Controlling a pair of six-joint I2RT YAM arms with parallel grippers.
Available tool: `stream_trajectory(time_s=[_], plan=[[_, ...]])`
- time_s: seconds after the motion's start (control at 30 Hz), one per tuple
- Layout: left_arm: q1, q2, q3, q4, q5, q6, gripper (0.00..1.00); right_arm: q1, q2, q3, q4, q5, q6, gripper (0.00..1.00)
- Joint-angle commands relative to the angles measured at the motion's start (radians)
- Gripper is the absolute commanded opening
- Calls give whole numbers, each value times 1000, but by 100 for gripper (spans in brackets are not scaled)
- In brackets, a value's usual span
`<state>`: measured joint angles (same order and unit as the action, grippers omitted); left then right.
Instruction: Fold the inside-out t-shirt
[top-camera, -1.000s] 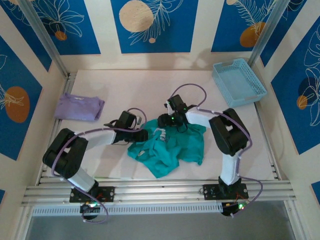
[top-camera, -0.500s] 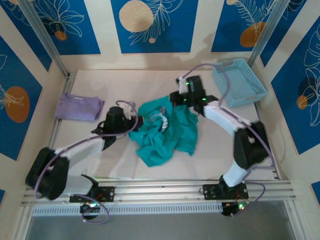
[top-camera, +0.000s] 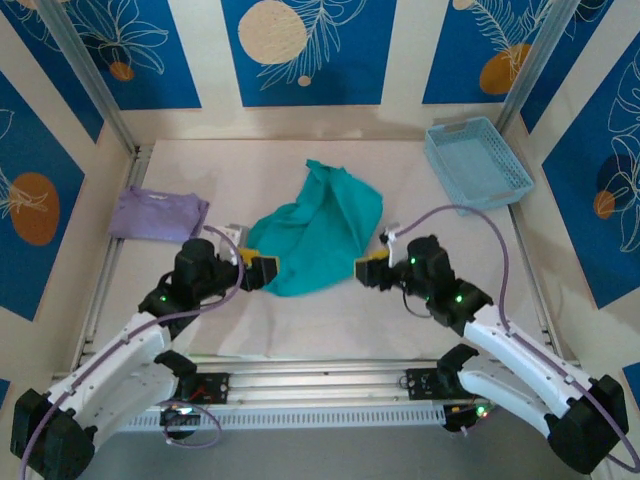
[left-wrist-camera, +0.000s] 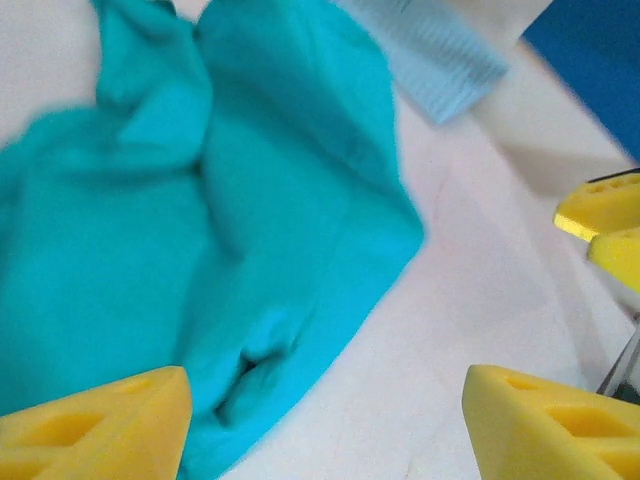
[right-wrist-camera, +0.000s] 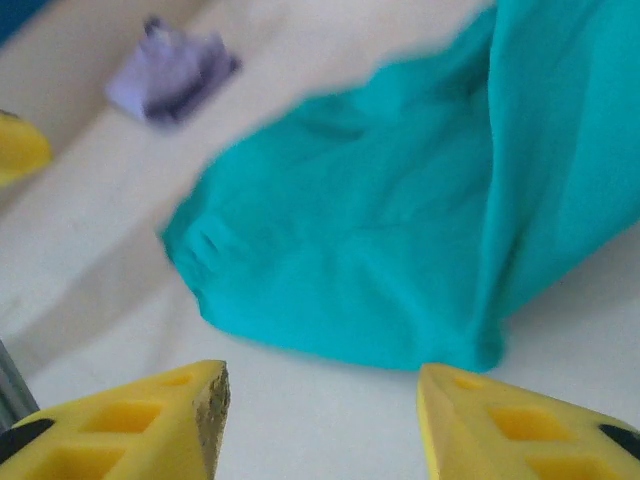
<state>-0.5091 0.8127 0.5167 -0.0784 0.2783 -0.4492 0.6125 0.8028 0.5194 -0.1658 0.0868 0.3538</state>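
Note:
The teal-green t-shirt (top-camera: 318, 229) is in the air over the table's middle, just let go, stretching from the back toward the front. My left gripper (top-camera: 262, 270) stands open at its front left edge, yellow fingers (left-wrist-camera: 95, 425) wide apart; the cloth (left-wrist-camera: 200, 240) spreads just ahead of them, untouched. My right gripper (top-camera: 366, 271) is open at the shirt's front right edge, with bare table between its fingers (right-wrist-camera: 130, 420) and the cloth (right-wrist-camera: 400, 240) just beyond their tips. Neither gripper holds anything.
A pale lavender folded garment (top-camera: 157, 213) lies at the back left, also the lavender garment (right-wrist-camera: 170, 75) far off in the right wrist view. A light blue basket (top-camera: 477, 163) sits at the back right, its rim (left-wrist-camera: 440, 65) visible past the shirt.
Both grippers lifted the shirt off the table and let go of it. The shirt is now in the air, reaching toward the back of the table.

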Motion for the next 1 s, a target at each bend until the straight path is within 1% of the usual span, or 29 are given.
stream_trajectory(time_s=[0.0, 0.07, 0.13, 0.2, 0.27, 0.33, 0.4, 0.47, 0.53, 0.67, 0.7, 0.77, 0.8, 0.83, 0.87, 0.9, 0.93, 0.97], plan=[[-5, 66, 37, -70, -58, -55, 72, 26, 74, 12, 108, 6, 52, 57], [-5, 181, 114, -151, -115, -59, 72, 74, 250, 121, 94, 4, 45, 60], [-6, 274, 161, -205, -137, -38, 72, 117, 429, 263, 11, 32, 20, 64], [-7, 346, 160, -159, -149, -18, 72, 142, 580, 374, -54, 76, 7, 65], [-8, 426, 179, -124, -161, 5, 72, 140, 713, 448, -44, 46, 4, 65], [-18, 488, 204, -92, -140, 22, 72, 135, 805, 499, -25, 2, 19, 65], [-35, 529, 216, -72, -147, 36, 72, 130, 872, 536, -16, -37, 42, 65], [-41, 551, 237, -116, -214, 47, 72, 131, 911, 538, 16, -88, 62, 65], [-34, 531, 226, -142, -290, 45, 73, 147, 935, 528, 52, -122, 75, 65], [9, 446, 165, -160, -358, 32, 74, 192, 1035, 591, 15, -50, 55, 65], [15, 430, 155, -169, -366, 33, 74, 191, 1048, 599, 19, -43, 51, 62], [17, 401, 139, -182, -363, 32, 74, 186, 1060, 618, 28, -36, 31, 40], [19, 389, 132, -186, -338, 30, 74, 182, 1045, 620, 27, -31, 21, 25], [17, 377, 124, -181, -293, 36, 74, 179, 1013, 611, 33, -28, 9, 15], [13, 363, 112, -163, -248, 41, 74, 175, 965, 586, 53, -28, 1, 10], [6, 349, 99, -148, -223, 44, 74, 168, 918, 557, 74, -43, 1, 6], [-10, 333, 86, -130, -210, 52, 74, 151, 873, 526, 100, -81, 14, 2], [-27, 321, 75, -101, -204, 70, 74, 130, 833, 500, 127, -140, 35, 2]])
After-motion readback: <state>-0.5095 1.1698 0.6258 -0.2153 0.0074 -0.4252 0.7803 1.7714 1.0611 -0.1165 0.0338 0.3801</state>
